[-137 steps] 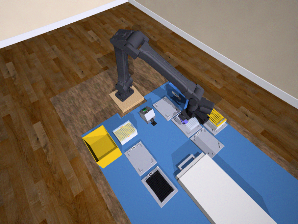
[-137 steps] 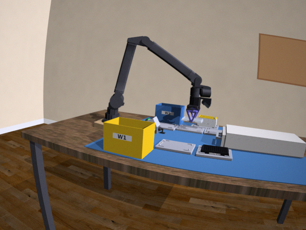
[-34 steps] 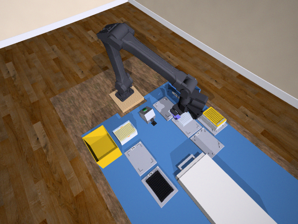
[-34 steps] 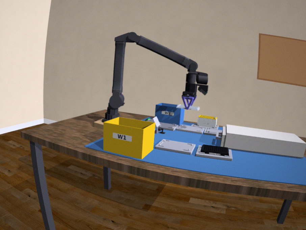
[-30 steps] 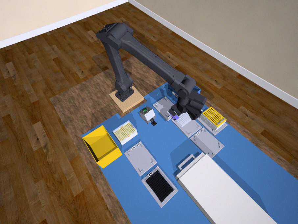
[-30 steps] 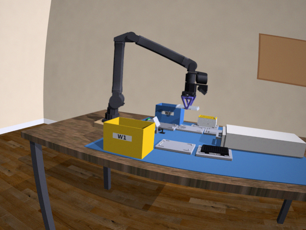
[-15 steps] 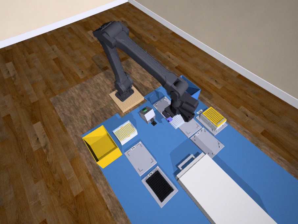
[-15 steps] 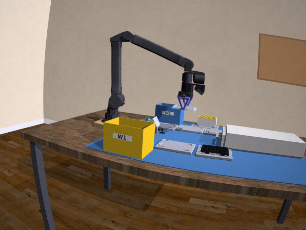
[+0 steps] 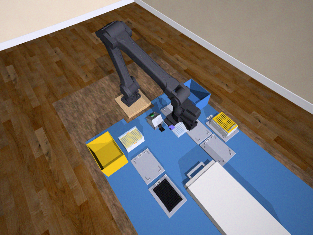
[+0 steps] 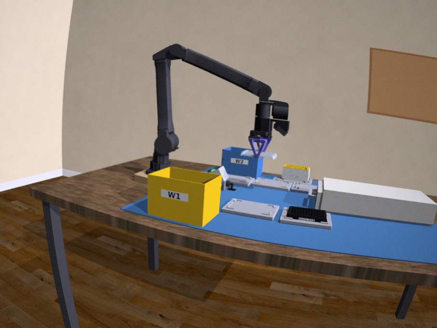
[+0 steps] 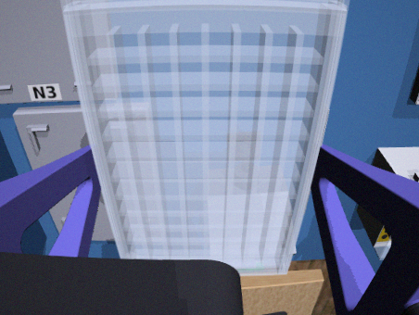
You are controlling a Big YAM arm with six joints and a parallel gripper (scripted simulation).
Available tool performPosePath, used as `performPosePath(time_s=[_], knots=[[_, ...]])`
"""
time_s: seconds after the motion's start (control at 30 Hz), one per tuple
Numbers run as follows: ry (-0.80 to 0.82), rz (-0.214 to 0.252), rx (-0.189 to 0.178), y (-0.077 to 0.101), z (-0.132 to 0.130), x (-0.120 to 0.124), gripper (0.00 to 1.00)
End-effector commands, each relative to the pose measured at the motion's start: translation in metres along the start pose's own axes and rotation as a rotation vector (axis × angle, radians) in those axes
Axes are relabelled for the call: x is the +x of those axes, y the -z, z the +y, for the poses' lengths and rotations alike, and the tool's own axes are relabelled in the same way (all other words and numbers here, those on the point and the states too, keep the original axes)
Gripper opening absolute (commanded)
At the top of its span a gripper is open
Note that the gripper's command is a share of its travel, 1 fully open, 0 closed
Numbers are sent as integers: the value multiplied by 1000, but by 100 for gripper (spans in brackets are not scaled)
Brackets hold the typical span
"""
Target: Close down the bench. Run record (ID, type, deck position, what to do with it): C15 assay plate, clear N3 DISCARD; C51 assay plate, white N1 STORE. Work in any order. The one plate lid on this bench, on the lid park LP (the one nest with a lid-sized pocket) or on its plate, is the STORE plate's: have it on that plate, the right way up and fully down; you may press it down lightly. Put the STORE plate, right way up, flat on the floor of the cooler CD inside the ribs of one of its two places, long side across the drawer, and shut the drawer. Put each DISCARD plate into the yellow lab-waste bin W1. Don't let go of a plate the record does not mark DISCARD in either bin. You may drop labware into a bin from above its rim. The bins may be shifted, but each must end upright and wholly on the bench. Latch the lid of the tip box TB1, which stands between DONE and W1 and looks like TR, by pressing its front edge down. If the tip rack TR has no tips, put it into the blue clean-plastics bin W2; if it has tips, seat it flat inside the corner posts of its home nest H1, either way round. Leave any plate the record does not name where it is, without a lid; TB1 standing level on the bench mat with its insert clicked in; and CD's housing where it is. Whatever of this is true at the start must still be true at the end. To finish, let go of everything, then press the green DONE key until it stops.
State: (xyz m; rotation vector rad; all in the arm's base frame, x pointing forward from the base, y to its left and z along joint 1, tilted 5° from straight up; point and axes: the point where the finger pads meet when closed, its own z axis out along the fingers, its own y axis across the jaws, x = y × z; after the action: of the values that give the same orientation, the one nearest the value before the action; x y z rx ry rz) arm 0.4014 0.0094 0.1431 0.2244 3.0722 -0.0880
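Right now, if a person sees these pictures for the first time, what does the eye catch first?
First, the dark arm reaching over the blue mat, its purple gripper clamped on a clear plate held in the air. Then the bright yellow bin at the mat's near corner, and the long white box on the far side.

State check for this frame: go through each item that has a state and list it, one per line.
claw: shut on the clear assay plate
clear assay plate: lifted above the mat, level
N3 nest: vacated
black plate: seated in N2, no lid
cooler drawer: shut
tip rack: holds tips, on H1
W1 bin: upright
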Motion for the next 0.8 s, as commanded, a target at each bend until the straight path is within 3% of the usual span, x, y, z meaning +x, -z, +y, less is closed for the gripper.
performPosePath(time_s=[0.0, 0.07, 0.1, 0.17, 0.63, 0.67, 0.77], knots=[[7, -44, -9, 12, -11, -5, 0], [7, -44, -9, 12, -11, -5, 0], [6, -56, -10, 16, -11, -22, 0], [7, -42, -8, 12, -18, -2, 0], [7, -45, -5, 12, -49, 7, 0], [7, -54, -5, 15, -51, -6, 0], [7, -43, -4, 11, -59, 12, 0]])
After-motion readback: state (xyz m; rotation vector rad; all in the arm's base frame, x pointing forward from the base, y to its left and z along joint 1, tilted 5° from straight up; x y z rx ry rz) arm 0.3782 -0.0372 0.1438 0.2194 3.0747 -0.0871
